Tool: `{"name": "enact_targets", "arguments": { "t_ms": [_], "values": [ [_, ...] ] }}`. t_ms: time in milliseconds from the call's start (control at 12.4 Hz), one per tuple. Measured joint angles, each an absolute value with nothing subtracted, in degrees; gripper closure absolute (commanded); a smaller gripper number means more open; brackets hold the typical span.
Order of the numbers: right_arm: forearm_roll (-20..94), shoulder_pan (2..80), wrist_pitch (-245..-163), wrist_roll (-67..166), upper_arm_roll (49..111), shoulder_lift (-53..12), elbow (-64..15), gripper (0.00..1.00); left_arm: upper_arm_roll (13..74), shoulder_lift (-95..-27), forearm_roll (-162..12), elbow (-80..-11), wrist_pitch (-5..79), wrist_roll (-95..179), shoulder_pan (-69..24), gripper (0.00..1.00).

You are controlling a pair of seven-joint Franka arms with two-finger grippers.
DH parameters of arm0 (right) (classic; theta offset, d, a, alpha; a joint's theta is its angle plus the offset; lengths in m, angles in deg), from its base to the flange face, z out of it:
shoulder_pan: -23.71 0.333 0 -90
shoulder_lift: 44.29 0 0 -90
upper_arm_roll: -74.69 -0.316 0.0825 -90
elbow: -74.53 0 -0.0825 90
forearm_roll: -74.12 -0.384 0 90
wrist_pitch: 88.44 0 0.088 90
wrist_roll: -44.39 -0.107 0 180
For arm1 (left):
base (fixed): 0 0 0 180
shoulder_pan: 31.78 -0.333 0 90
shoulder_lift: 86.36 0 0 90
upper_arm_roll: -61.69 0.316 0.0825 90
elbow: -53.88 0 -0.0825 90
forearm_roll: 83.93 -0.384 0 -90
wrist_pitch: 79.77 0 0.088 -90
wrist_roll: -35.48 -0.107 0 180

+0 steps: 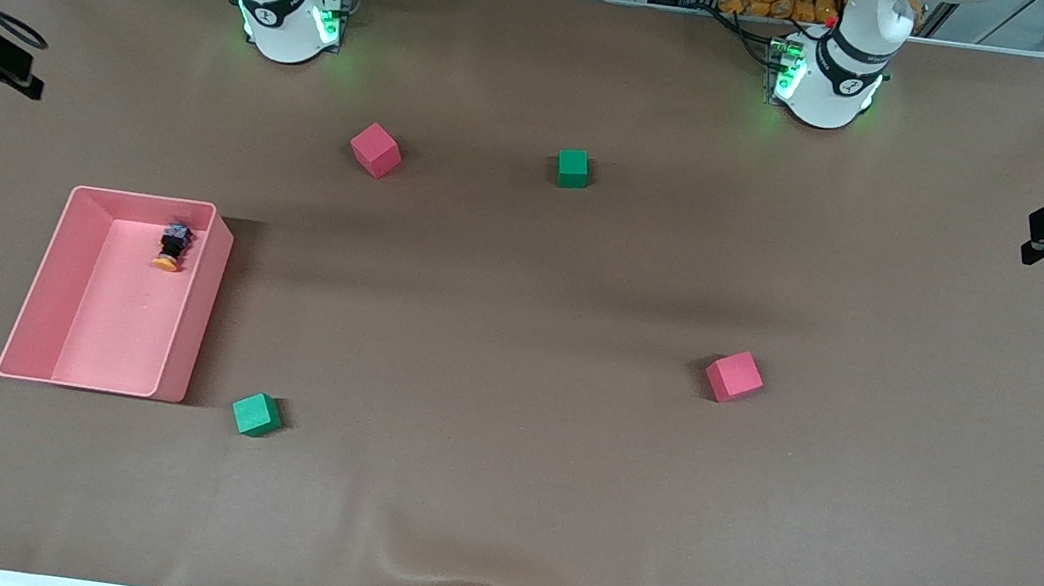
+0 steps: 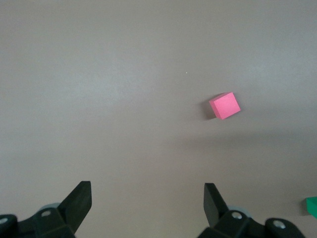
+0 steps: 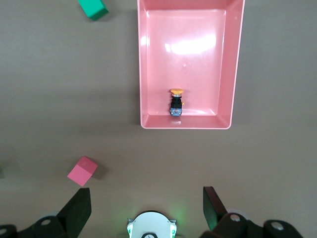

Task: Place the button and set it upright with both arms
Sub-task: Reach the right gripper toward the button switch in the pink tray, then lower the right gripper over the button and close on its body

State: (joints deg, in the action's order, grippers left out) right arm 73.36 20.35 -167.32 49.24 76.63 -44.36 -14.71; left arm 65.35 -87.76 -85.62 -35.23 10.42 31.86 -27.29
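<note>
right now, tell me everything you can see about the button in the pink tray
The button is a tiny push-button with a round orange cap on a short black cylindrical body that looks like plastic, with a greyish end. It lies on its side, not upright, cap pointing toward the front camera. It rests on the floor of the pink tray, in the part of the tray nearest the robots' bases and close to that end wall. Nothing else touches it; no pincer is near it.
</note>
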Motion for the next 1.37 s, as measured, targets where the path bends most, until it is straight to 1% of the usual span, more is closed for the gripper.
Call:
{"name": "enact_targets", "arguments": {
  "t_ms": [242,564,725,967,1128,1370],
  "values": [
    [74.2,18.9,-176.3,49.3,76.7,-43.6,-24.6,0.0,65.5,-87.7,-85.6,-35.2,10.4,31.9,-27.3,0.0],
    [74.6,17.5,-188.4,49.3,76.7,-43.6,-35.4,0.0,65.9,-87.7,-84.8,-35.2,10.4,31.9,-27.4,0.0],
    [74.9,16.5,-196.1,49.3,76.8,-43.6,-41.5,0.0,66.2,-87.7,-84.8,-35.2,10.4,31.9,-27.4,0.0],
    [75.7,16.1,-210.0,49.3,76.7,-43.0,-51.3,0.0,66.2,-87.7,-84.8,-35.3,10.4,31.9,-27.4,0.0],
    [76.6,16.1,-217.7,49.3,76.7,-40.4,-55.3,0.0,66.3,-87.7,-84.8,-35.3,10.4,32.9,-27.4,0.0],
    [76.7,16.1,-225.3,49.3,76.7,-34.1,-57.2,0.0,66.3,-87.7,-84.8,-35.3,10.4,34.6,-27.3,0.0]
  ]
}}
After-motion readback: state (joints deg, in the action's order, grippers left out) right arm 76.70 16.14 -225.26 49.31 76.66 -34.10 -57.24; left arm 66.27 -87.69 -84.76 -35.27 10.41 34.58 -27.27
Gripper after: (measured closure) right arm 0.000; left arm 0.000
